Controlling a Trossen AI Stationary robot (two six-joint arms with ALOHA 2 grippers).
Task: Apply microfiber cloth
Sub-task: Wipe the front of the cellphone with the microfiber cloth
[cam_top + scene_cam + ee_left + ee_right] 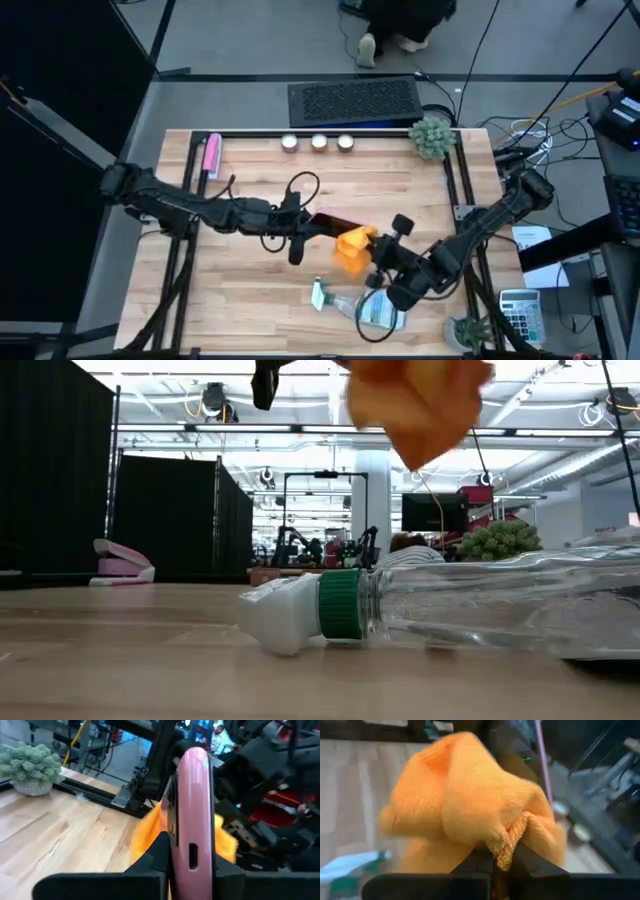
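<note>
Could slip free: microfiber cloth (470, 810) pinched only at a bunched fold by the right gripper (502, 862), fingers clamped together on that small tuck (most of the fabric hanging loose ahead of them). Any drag against the phone's face might tug the fold out and drop the cloth toward the spray bottle (362, 305) lying on its side near the front edge of the bench (260, 300). Could also miss the target: phone in its pink case (192, 815) held edge-up in the left gripper (192, 870), jaws closed on the lower end of the case, so a firm wipe may twist it in that grip or push it out of line. Loose cable loops by the right wrist may catch, too.

Right arm reaching in from the right edge of the bench, elbow bent, wrist angled toward the middle, cloth held off the bench beside the phone's end; touching or not, cannot tell. Left arm stretched low from the left edge, nearly straight, presenting the phone at mid-bench. Farther back, three small round lights (318, 142) and a small plant (432, 136) along the rear edge, and a pink item (211, 156) near the rear left corner.
</note>
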